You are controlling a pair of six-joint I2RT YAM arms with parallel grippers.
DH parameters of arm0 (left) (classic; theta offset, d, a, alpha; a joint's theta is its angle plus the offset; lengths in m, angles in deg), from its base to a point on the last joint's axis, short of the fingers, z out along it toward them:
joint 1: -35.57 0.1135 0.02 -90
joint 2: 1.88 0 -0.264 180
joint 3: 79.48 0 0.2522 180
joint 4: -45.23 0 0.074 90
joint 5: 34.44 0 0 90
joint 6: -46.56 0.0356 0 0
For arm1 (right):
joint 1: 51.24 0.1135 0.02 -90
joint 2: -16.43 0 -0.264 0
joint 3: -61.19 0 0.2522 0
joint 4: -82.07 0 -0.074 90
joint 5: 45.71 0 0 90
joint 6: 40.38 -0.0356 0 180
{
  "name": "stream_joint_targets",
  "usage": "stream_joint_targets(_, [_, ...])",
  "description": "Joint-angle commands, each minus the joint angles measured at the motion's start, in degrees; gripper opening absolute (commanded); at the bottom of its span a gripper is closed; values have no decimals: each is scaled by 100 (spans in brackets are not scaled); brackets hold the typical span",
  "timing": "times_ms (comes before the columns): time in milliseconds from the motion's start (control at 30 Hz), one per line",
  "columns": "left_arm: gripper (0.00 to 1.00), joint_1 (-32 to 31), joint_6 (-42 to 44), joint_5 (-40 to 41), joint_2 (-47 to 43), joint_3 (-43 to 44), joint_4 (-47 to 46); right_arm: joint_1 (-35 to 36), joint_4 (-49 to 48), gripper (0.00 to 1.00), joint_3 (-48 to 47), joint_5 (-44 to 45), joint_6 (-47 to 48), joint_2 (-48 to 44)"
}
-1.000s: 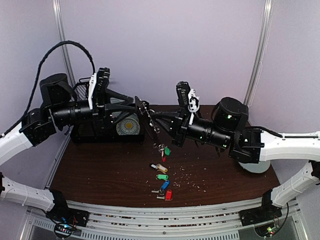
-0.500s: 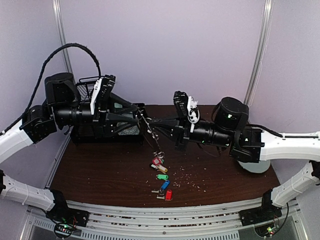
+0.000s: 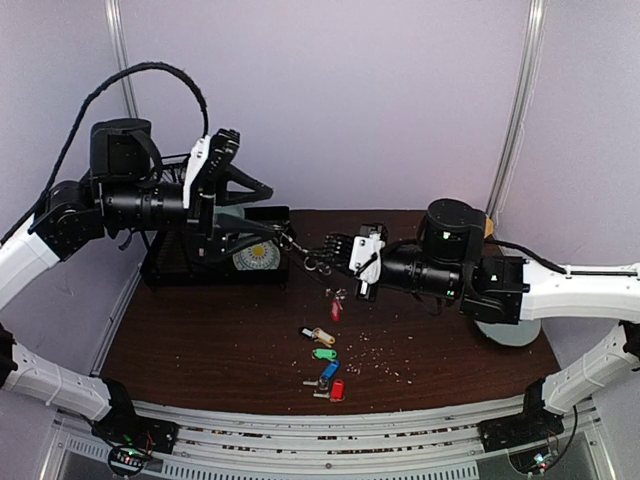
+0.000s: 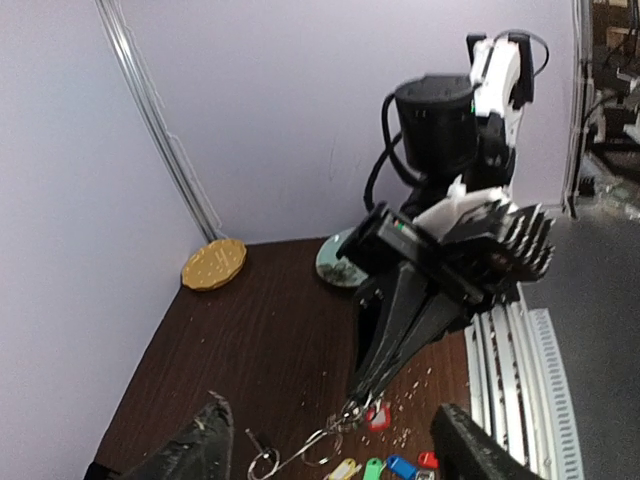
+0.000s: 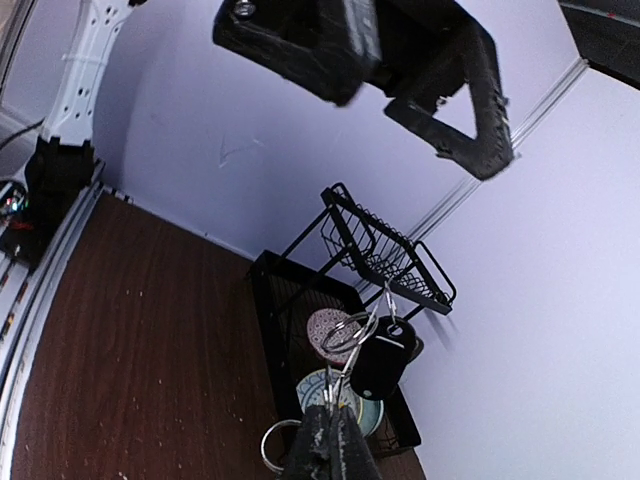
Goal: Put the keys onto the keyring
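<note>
Item: bench (image 3: 200, 340), dark brown wood.

Right gripper (image 3: 322, 250): fingers are pressing fully together, pinching the keyring (image 3: 315, 262) and holding it up above the bench middle. In the right wrist view the wire loops (image 5: 345, 335) are rising from the closed fingertips, with a dark tag hanging from them. A red-tagged key (image 3: 336, 308) is dangling below the ring.

Left gripper (image 3: 283, 238): jaws are standing apart, gripping nothing; its fingers (image 4: 195, 450) are flanking the ring's end in the left wrist view.

Loose keys, lying on the bench in a line: yellow-orange tag (image 3: 320, 335), green (image 3: 323, 353), blue (image 3: 328, 370), red (image 3: 337, 390).

Black wire rack (image 3: 200, 255): standing at the back left, holding patterned plates.
</note>
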Motion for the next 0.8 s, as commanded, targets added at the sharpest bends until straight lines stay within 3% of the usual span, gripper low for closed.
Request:
stream_joint_targets(0, [78,-15,804,609,366,412,1140,-63,1158,0,-612,-235,1196,-192])
stream_joint_targets(233, [84,-15,1065,359,387,20,1369,-105,1407,0,-585,-772,1261,-314])
stream_joint_targets(400, [78,-17,1007,42,319,-194,1340,-223,1387,0,-521,-1011,1079,-412])
stream_joint_targets(600, [48,-18,886,-81,565,-222,1295,-233,1371,0,-518,-1085,1111,-334])
stream_joint_targets(767, [22,-20,810,-50,407,-404,1019,-236,1353,0,-446,-633,1302,-382])
